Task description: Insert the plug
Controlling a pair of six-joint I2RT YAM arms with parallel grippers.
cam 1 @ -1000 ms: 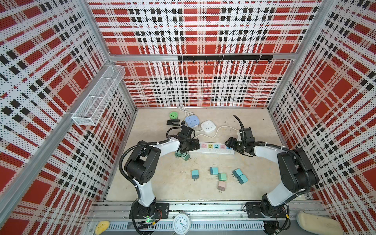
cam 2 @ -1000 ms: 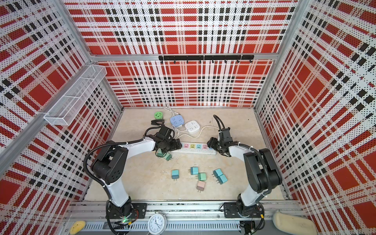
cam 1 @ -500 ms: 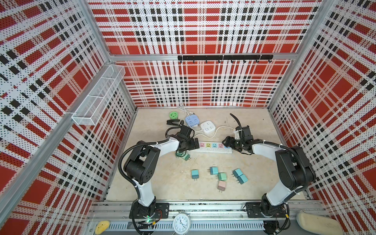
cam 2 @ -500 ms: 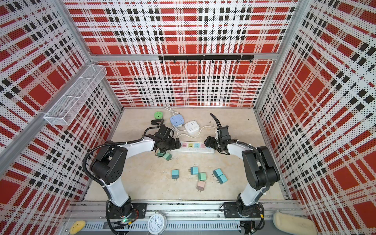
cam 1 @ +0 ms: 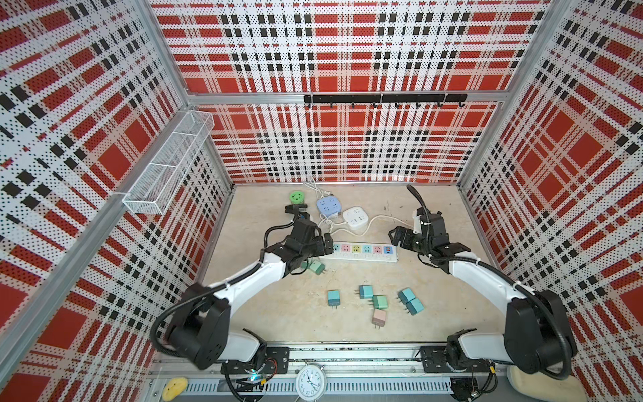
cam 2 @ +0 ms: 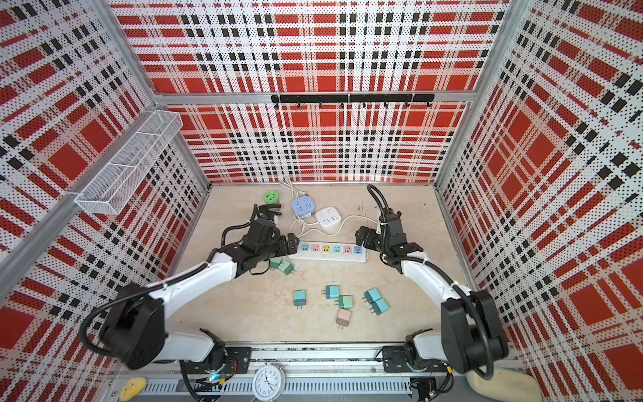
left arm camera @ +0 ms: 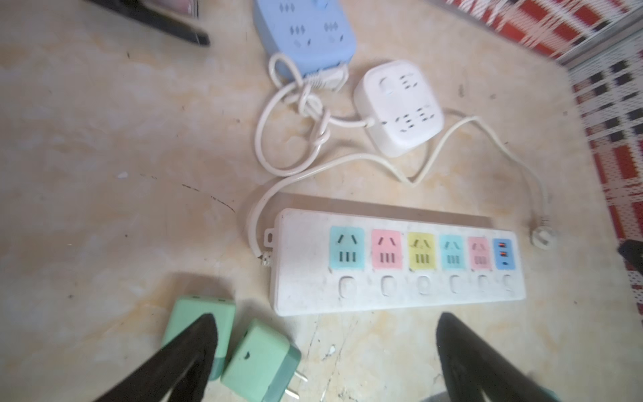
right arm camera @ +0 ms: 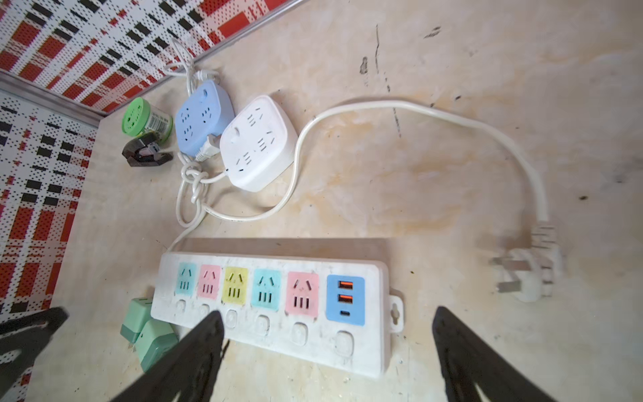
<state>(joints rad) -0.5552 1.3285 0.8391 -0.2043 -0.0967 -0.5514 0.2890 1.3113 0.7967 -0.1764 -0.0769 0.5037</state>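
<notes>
Empty, wide-open left claw and right claw flank the power strip; best grip the green plug squarely, prongs clear.

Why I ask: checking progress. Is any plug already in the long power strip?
No: the long power strip shows bare slots in every coloured socket.

Bright, even light (wrist views soft)
</notes>
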